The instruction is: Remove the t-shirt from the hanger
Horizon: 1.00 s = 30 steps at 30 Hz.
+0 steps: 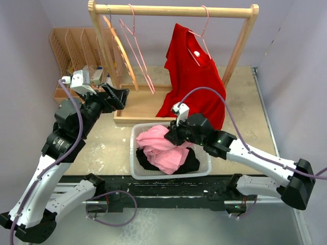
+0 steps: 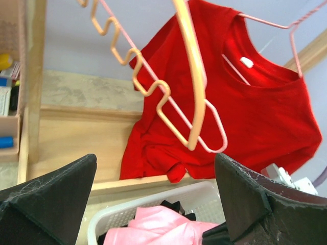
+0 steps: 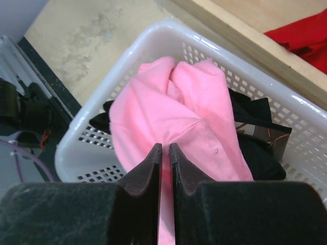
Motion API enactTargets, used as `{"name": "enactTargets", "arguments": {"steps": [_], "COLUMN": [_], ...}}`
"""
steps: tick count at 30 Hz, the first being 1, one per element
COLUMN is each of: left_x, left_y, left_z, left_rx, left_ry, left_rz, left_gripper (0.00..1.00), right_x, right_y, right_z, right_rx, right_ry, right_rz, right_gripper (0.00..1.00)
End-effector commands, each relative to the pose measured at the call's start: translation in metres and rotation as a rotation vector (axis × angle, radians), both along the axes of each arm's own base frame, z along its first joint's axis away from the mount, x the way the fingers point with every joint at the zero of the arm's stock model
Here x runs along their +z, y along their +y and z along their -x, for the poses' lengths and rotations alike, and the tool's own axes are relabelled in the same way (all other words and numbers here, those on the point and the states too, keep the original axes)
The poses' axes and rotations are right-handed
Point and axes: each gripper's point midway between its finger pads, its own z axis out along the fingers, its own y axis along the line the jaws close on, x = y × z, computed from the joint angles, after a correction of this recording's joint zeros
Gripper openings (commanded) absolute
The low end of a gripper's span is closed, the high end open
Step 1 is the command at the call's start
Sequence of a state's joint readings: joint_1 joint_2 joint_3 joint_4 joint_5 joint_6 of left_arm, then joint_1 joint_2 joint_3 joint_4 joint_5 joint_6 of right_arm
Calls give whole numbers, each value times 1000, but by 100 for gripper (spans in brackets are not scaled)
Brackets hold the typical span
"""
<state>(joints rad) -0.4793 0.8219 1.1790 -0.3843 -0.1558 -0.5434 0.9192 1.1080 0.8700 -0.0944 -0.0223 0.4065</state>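
A red t-shirt (image 1: 194,81) hangs on a pink wire hanger (image 1: 204,30) at the right end of the wooden rail; its hem drapes onto the rack's base. It also shows in the left wrist view (image 2: 255,112). My left gripper (image 1: 118,97) is open and empty, raised left of the rack, well apart from the shirt (image 2: 156,168). My right gripper (image 1: 171,137) is over the white basket (image 1: 134,153), shut on a pink t-shirt (image 3: 194,102) that lies bunched in it (image 3: 165,148).
An empty pink hanger (image 1: 138,51) and a wooden hanger (image 2: 191,76) hang at the rail's left end. The wooden rack (image 1: 173,10) has a low base tray (image 1: 138,109). A wooden organizer (image 1: 71,48) stands far left. Black clothing (image 3: 255,143) lies in the basket.
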Motion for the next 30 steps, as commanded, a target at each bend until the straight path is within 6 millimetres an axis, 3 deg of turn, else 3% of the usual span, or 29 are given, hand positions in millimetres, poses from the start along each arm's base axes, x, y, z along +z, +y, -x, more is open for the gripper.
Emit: {"name": "enactTargets", "arguments": {"steps": [1,6,10,13,15,19,22,26,30], "left_x": [10,37,63,71,69,72,86,110,131], "left_y": [17,13,1,-7,-8,-28,-45,-53,-63], "left_z": [-3,7,25,32,30,35,42,40,37], "left_rx": [118,59,-64,-124,-126,-245,-346,-386,-427], "left_ry": [26,-154,-306,-352,-338,-377,-456,-462,-503], "left_rz": [91,168,75,46,41,-49,-85,-112,-114], "left_gripper": [99,99,99,99,99,99,99,99,99], "right_x": [-21,-87,-129,-150,-152,-135,-108,-52,5], "right_y": [12,11,12,11,11,4,-2,-7,-16], "right_z": [-5,-5,2,6,6,-3,-14,-23,-26], "right_rx": [25,-1,5,6,7,-14,-38,-44,-50], "right_ry": [-3,108,194,234,232,173,103,-27,-142], "right_rz": [21,128,168,193,197,227,250,217,168], "right_gripper": [11,2,1,0,0,0,0,1,11]}}
